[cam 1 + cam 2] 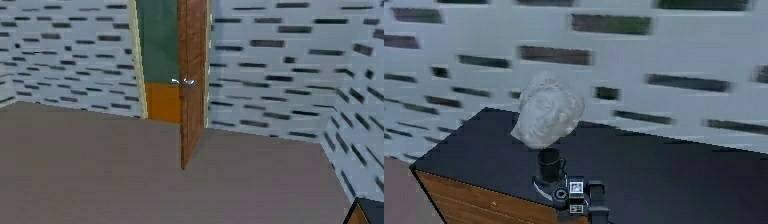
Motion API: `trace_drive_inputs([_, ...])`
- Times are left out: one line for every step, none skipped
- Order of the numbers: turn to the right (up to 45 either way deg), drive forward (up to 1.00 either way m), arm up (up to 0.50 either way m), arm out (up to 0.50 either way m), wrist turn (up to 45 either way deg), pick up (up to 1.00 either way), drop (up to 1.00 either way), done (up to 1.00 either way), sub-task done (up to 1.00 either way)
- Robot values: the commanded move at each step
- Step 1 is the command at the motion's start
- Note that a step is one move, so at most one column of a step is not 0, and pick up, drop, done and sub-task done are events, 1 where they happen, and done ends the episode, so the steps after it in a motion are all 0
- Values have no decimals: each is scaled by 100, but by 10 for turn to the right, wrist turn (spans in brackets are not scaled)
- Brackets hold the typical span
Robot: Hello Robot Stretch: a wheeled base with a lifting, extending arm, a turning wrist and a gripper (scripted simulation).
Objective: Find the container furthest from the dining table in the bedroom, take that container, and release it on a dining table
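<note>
In the arm side view a small dark cylindrical thing (549,162) stands on the dark top of a wooden cabinet (664,170), just in front of a white stone bust (547,110). My gripper (556,186) rises from the bottom edge right below that dark cylinder, with its white marker squares beside it. The cylinder stands on the cabinet top at the gripper's far end, so I cannot tell whether the gripper holds anything.
The forward view has a wooden door (193,80) standing ajar, edge toward me, with a metal handle (183,82). Left of it a doorway (158,60) opens onto a green wall and orange floor. White walls with dark brick marks enclose grey-brown floor (120,170).
</note>
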Motion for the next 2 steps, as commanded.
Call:
trace_drive_inputs([0,0,10,0,0,0,0,0,0])
trace_drive_inputs([0,0,18,0,0,0,0,0,0])
